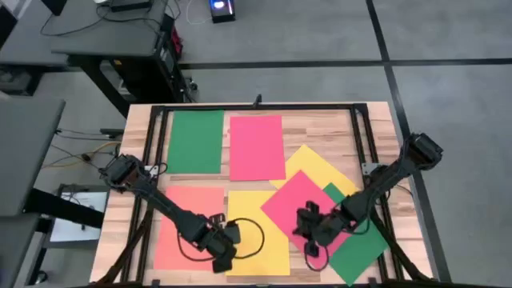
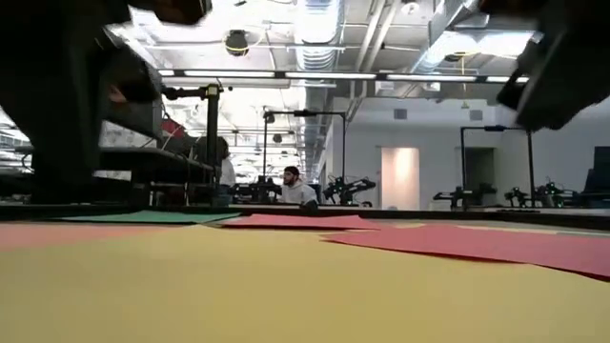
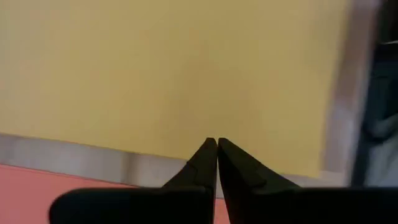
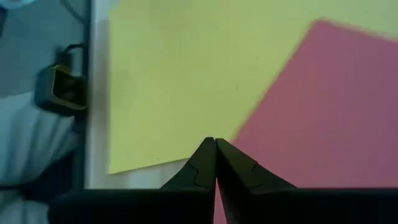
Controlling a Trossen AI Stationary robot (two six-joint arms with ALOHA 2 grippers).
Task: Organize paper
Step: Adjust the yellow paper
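Note:
Several sheets of paper lie flat on the wooden table. At the far side are a green sheet (image 1: 196, 142) and a pink-red sheet (image 1: 256, 146). An orange sheet (image 1: 184, 224) and a yellow sheet (image 1: 256, 232) lie near the front edge. At the right, a tilted pink-red sheet (image 1: 300, 202) overlaps a yellow sheet (image 1: 316, 164) and a green sheet (image 1: 358, 250). My left gripper (image 1: 228, 244) is shut over the near yellow sheet's (image 3: 186, 68) edge beside the orange one. My right gripper (image 1: 308, 236) is shut over the tilted pink-red sheet's (image 4: 323, 118) edge. My left gripper points its shut fingertips (image 3: 208, 149) down at the yellow sheet's edge (image 3: 186, 149) next to the orange sheet; whether they touch it, I cannot tell. My right gripper has its shut fingertips (image 4: 208, 149) at the tilted pink-red sheet's edge (image 4: 249, 134); whether they touch it, I cannot tell.
A black frame (image 1: 256, 108) runs around the table top. A black cable (image 1: 252, 232) loops over the near yellow sheet by my left gripper. Beyond the table, people sit at benches (image 2: 291, 186) in the room.

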